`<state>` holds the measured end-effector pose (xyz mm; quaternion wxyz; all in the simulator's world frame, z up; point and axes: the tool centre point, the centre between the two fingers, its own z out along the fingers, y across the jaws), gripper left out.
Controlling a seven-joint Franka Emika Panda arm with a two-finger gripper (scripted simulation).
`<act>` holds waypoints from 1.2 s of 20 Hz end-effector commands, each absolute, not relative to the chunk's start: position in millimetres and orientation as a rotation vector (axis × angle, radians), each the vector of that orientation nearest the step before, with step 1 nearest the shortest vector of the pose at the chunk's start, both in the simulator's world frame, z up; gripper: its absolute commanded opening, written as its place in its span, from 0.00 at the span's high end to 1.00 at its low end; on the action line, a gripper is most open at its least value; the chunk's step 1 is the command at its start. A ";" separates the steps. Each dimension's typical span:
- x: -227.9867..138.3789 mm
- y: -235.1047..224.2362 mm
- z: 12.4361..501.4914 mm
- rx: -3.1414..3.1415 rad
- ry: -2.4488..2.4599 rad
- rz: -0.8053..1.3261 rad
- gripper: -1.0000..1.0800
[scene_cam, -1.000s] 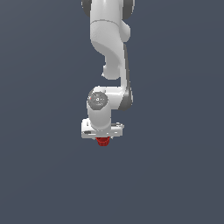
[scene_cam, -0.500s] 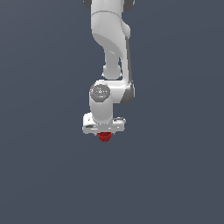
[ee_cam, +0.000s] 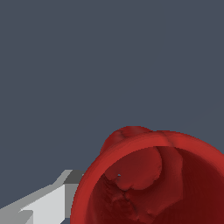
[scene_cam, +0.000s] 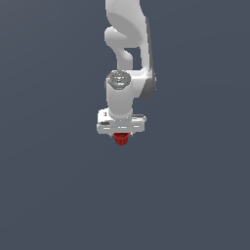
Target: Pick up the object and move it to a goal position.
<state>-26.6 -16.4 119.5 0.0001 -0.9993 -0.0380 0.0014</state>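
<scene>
I see the gripper closed on the red cup, which pokes out just beneath the white hand, clear of the grey floor. On the wrist view, the cup's hollow looks lumpy inside; I can't tell whether it holds anything.

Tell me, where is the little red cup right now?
In the exterior view, the red cup sits near the middle, tucked right under the white end effector; the wrist view shows its round rim up close.
</scene>
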 end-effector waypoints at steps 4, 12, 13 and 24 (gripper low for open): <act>-55.7 -0.8 156.9 -3.140 -0.120 0.000 1.00; -93.7 20.0 205.8 -3.140 -0.120 0.000 1.00; -97.3 22.0 210.7 -3.140 -0.120 0.000 1.00; -118.9 35.2 241.5 -3.140 -0.120 0.000 1.00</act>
